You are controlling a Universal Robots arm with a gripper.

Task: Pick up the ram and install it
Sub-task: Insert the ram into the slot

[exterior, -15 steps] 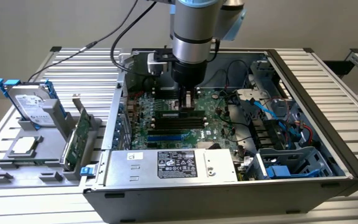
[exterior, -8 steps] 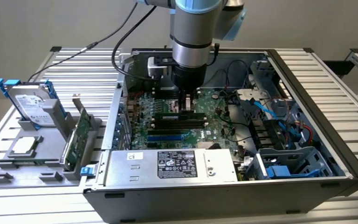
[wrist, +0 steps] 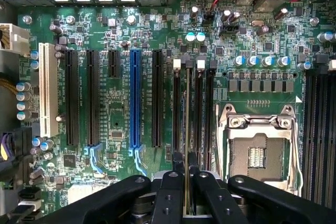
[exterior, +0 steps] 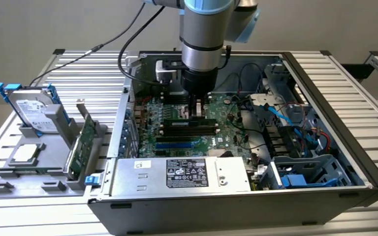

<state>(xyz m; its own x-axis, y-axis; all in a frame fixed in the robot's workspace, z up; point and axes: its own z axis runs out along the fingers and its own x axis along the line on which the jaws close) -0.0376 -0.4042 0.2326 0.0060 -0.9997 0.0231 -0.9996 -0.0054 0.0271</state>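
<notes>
The insertion step is in hand: the long, thin green circuit-board ram [wrist: 187, 119], seen edge-on, is lined up along one of the black memory slots [wrist: 177, 108] on the green motherboard [wrist: 121, 103], just beside the silver processor socket [wrist: 257, 150]. The black gripper [wrist: 187, 190] has its fingers [wrist: 169, 195] closed on the stick. Whether the stick already sits in the slot cannot be told. Seating probably needs a straight, even downward press. The grey arm [exterior: 205, 29] stands vertical over the open black computer case [exterior: 346, 123].
</notes>
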